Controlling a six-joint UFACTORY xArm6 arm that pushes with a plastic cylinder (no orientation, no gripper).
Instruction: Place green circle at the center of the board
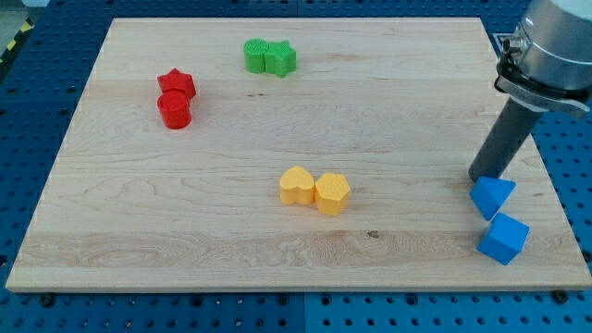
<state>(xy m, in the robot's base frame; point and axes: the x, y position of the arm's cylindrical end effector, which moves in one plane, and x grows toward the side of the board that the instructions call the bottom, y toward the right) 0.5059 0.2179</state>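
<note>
The green circle (pixel 254 55) sits near the view's top, left of centre, touching a green star (pixel 281 59) on its right. My tip (pixel 483 176) is at the view's right edge of the wooden board (pixel 185 213), far from the green circle and just above and left of a blue triangle (pixel 492 196).
A red star (pixel 177 84) and a red circle (pixel 174 110) touch at the upper left. A yellow heart (pixel 297 185) and a yellow hexagon (pixel 332 193) touch near the middle bottom. A blue cube (pixel 503 239) lies at the lower right.
</note>
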